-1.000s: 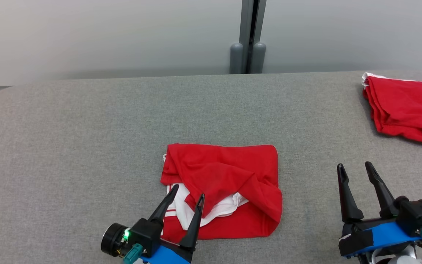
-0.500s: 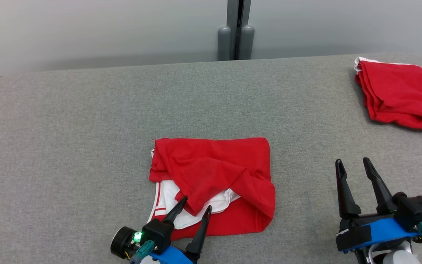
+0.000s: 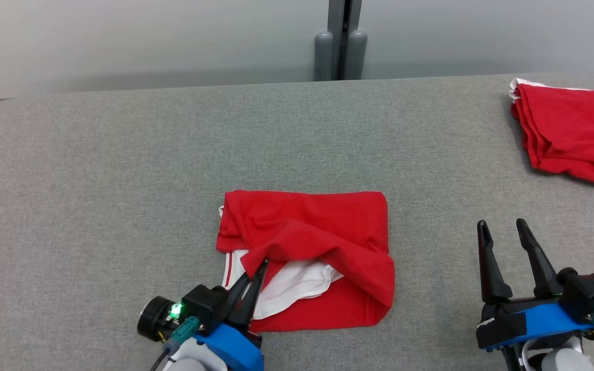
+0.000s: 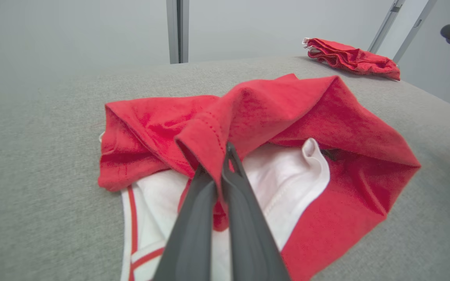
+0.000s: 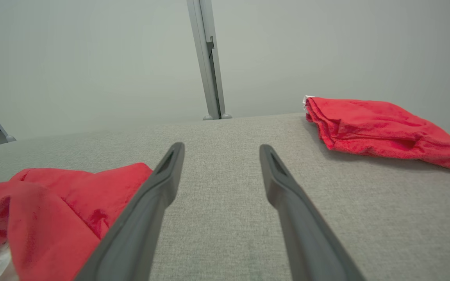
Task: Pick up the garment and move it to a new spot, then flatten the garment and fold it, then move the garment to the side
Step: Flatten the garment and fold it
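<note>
Left gripper [image 3: 262,265] is pinched tight on a red fold of the garment [image 3: 323,232]; white lining shows underneath. Right gripper [image 3: 500,224] is spread wide with nothing in it; well off to the side.

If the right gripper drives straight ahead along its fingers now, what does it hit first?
Probably nothing soon: the open right gripper points across bare grey fabric tabletop, between the crumpled red-and-white garment and the folded red cloth. It is well above the tabletop.

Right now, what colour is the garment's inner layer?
Inner layer: white with red stripes; best in left wrist view.
</note>
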{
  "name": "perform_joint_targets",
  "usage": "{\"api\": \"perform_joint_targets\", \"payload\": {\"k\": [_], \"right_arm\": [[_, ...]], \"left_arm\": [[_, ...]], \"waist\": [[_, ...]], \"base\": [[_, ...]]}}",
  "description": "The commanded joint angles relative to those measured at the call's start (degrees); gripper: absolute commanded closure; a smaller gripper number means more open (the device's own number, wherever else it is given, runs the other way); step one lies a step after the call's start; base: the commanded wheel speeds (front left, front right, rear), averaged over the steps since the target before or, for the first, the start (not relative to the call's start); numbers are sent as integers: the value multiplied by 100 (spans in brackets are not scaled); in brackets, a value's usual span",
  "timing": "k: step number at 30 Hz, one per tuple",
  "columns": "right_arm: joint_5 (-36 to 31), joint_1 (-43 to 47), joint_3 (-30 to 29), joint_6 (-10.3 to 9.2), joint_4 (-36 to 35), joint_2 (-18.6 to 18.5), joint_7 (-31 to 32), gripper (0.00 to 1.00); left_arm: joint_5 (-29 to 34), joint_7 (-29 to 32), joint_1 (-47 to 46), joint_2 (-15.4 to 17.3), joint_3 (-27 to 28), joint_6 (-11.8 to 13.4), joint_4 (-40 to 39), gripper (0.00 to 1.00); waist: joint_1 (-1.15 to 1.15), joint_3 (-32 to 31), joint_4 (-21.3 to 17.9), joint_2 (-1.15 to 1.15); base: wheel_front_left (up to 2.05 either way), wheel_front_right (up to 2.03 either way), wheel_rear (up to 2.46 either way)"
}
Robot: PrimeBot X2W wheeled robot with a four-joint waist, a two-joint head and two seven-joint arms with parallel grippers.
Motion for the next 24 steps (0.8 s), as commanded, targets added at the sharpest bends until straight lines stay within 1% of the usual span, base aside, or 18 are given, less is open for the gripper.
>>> {"api": "perform_joint_targets", "payload": {"k": [1, 9, 14, 16, 18, 22, 23, 24], "right_arm": [[18, 10, -30, 1, 20, -3, -33, 0], [54, -2, -58, 1, 166, -2, -59, 0], [47, -3, -68, 1, 241, -2, -61, 0], [39, 9, -92, 1, 255, -3, -63, 0], [21, 24, -113, 1, 275, -2, -65, 0], [6, 45, -140, 1, 314, -3, -65, 0], [3, 52, -131, 1, 327, -2, -66, 0], [0, 59, -125, 1, 340, -3, -65, 0]], "left_arm": [[46, -14, 100, 113, 88, -5, -122, 100], [119, -13, 441, 436, 170, -4, -557, 100], [64, -13, 687, 506, 137, -4, -506, 100], [92, -14, 753, 543, 154, 34, -479, 100], [51, -14, 801, 520, 211, 82, -466, 100], [15, -14, 827, 473, 275, 95, -348, 100], [14, -13, 827, 464, 274, 93, -303, 96], [14, -13, 822, 456, 266, 90, -260, 57]], "waist": [[0, 5, 40, 0], [0, -22, 167, 0], [0, -25, 181, 0], [0, -13, 182, 0], [0, -1, 185, 0], [0, -20, 214, 0], [0, -33, 218, 0], [0, -47, 220, 0]], "base": [[0, 0, 0], [0, 0, 0], [0, 0, 0], [0, 0, 0], [0, 0, 0], [0, 0, 0], [0, 0, 0], [0, 0, 0]]}}
